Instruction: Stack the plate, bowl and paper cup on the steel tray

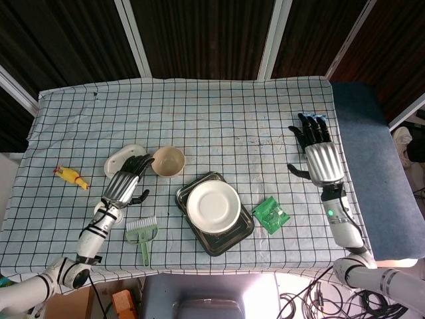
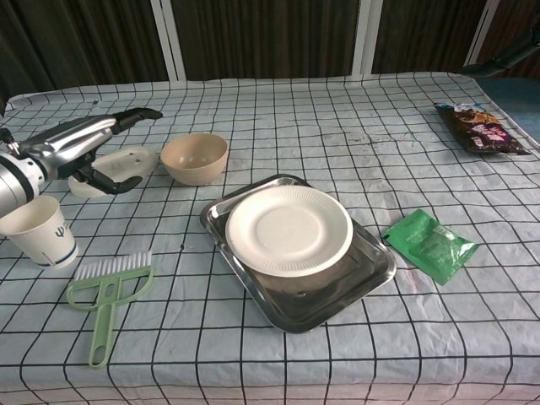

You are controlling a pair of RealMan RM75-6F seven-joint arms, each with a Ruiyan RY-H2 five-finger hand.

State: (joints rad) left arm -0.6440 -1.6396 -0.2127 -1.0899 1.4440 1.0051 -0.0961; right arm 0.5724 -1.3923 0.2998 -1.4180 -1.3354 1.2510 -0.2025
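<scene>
A white plate (image 1: 213, 207) (image 2: 288, 229) lies in the steel tray (image 1: 242, 234) (image 2: 354, 287) at the table's front middle. The beige bowl (image 1: 168, 161) (image 2: 194, 157) stands upright just behind and left of the tray. The paper cup (image 2: 38, 229) stands at the front left; in the head view my left forearm hides it. My left hand (image 1: 126, 183) (image 2: 84, 143) hovers flat and open just left of the bowl, above the soap dish, holding nothing. My right hand (image 1: 322, 156) is open and empty near the right edge; the chest view shows only a dark fingertip (image 2: 510, 59) of it.
A white soap dish (image 1: 123, 158) (image 2: 114, 164) lies under my left hand. A green brush (image 1: 143, 232) (image 2: 105, 291) sits at the front left, a green packet (image 1: 273, 214) (image 2: 430, 245) right of the tray, a snack bag (image 2: 477, 126) far right, a yellow toy chicken (image 1: 70, 176) far left.
</scene>
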